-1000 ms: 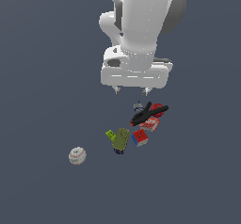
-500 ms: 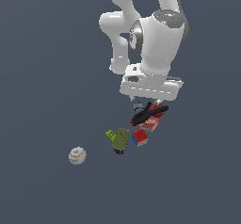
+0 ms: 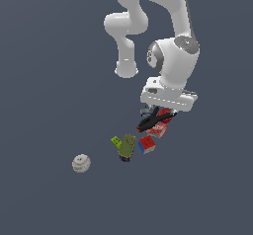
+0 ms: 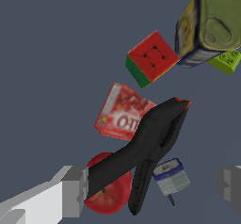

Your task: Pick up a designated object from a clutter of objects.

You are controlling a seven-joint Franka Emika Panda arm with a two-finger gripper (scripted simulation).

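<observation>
Only wrist shows apple (image 4: 109,190) clearly

Your white robot arm has swung toward the exterior view's right and dropped lower over the last second. Its two-fingered gripper (image 3: 165,111) now sits right down among the cluttered items, where before it hung clearly above them. Its broad white wrist housing now sits just above the top of the pile, leaving part of the round glossy red apple (image 3: 165,114) visible behind the black clamp (image 3: 148,121). More of the jointed upper arm now shows in the frame.
</observation>
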